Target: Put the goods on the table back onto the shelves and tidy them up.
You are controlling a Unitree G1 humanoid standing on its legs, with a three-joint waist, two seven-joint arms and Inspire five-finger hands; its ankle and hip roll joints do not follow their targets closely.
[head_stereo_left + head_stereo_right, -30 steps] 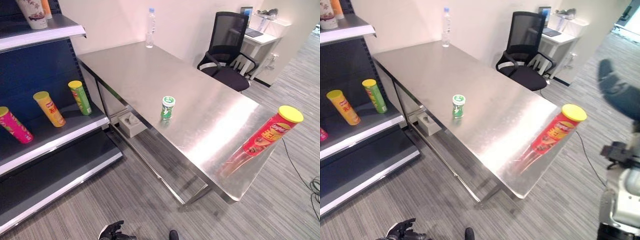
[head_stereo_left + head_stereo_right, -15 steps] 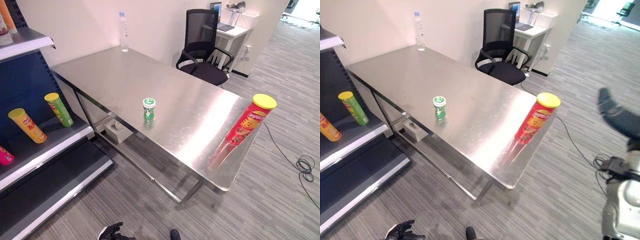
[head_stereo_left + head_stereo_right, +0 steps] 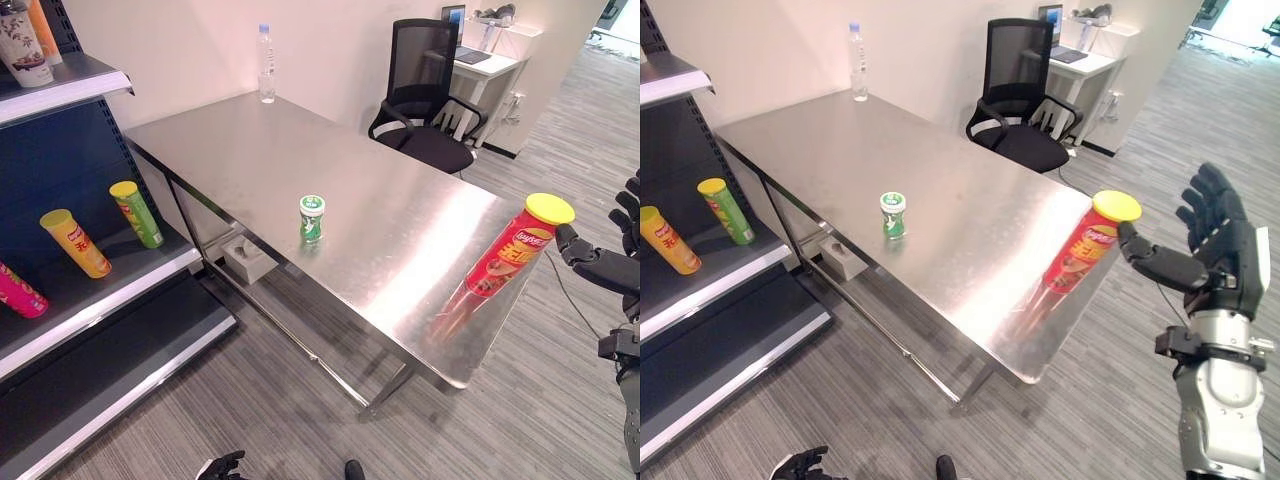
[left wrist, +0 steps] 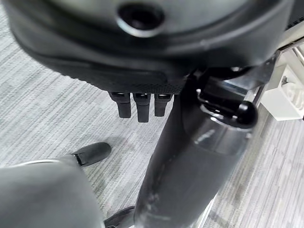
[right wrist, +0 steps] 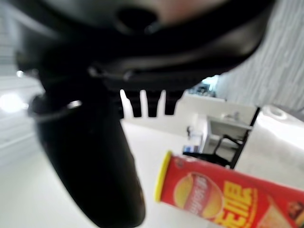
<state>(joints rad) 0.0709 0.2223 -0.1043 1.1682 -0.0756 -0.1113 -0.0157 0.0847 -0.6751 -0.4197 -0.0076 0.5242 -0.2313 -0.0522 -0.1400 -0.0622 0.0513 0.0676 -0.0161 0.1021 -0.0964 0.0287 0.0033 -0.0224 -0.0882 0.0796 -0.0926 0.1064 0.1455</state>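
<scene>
A steel table bears a small green can near its middle, a red tube with a yellow lid at the near right corner, and a clear bottle at the far edge. The shelf unit beside it holds yellow, green and pink tubes.

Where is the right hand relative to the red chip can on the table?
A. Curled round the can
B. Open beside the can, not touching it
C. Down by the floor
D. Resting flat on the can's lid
B: the right hand is open just beside the red chip can, with a gap between them.
</scene>
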